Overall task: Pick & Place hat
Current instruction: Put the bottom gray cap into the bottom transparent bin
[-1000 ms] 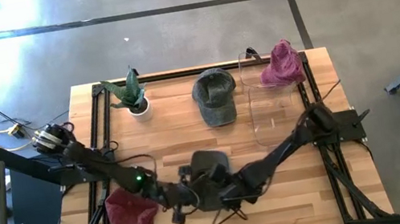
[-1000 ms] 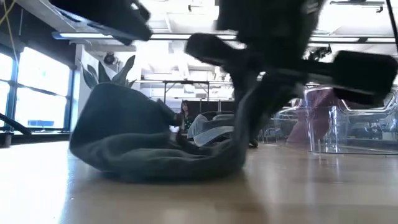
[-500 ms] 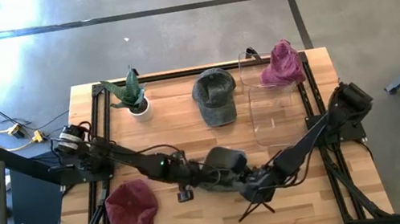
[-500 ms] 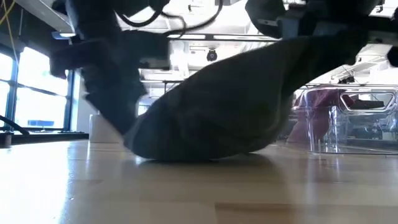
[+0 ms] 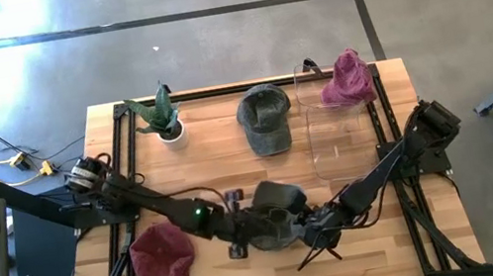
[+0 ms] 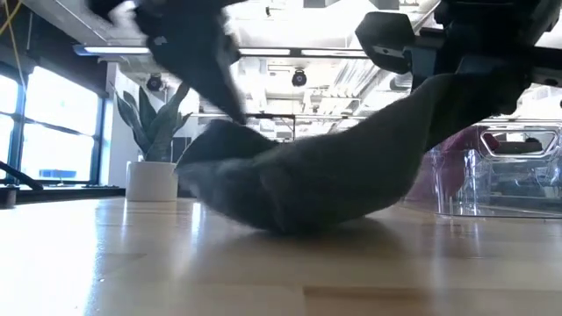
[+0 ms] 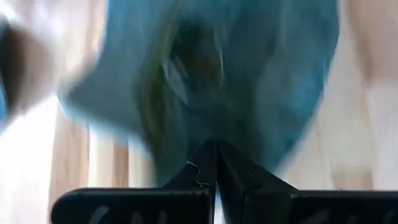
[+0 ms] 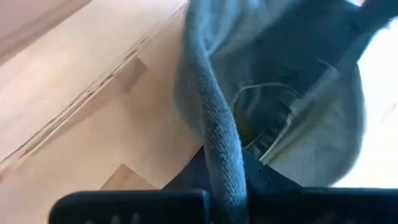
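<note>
Where the two arms meet near the front middle of the wooden table point(image 5: 230, 161), a dark grey hat point(image 5: 274, 212) is held by the right gripper alone, its lower edge touching the tabletop in the low view. The left gripper point(image 5: 247, 230) is fully closed, its fingertips point(image 7: 214, 158) pressed together above the hat. The right gripper point(image 5: 310, 228) is clamped on the hat's rim, a fold of fabric passing between its fingers in the right wrist view.

Elsewhere on the table: a red hat point(image 5: 160, 265) at the front left, a second grey hat point(image 5: 264, 118) at the rear middle, a pink hat point(image 5: 346, 79) atop a clear container point(image 5: 338, 143) at the rear right, and a potted plant point(image 5: 161, 117) at the rear left.

No brand, label or writing is legible on any item.
</note>
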Available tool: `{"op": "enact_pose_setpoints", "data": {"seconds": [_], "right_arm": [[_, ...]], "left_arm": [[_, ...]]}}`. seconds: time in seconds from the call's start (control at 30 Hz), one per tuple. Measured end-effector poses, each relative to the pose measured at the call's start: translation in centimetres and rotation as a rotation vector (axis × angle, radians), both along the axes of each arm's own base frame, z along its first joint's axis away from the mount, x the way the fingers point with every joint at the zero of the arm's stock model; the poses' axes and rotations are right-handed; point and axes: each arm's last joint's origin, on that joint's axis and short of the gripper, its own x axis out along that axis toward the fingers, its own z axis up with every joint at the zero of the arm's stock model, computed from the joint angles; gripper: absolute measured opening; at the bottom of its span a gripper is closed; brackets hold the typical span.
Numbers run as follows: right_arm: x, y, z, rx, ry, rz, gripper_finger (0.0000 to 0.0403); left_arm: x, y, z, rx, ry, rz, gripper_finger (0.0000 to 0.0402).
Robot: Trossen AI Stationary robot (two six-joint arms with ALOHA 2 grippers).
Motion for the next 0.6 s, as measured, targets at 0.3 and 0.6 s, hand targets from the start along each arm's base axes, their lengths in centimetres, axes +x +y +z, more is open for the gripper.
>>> {"op": "enact_pose_setpoints", "data": {"seconds": [0.3, 0.6], "right_arm": [[0.0, 0.0, 0.0, 0.012, -0.002, -0.015, 0.0024], [0.1, -0.2, 0.1, -0.025, -0.023, -0.04, 0.0009]], "left_arm": [[3.1, 3.6, -4.0, -0.101, 0.08, 0.053, 0.0], [1.9, 4.7, -3.3, -0.002, 0.131, 0.244, 0.0]]}}
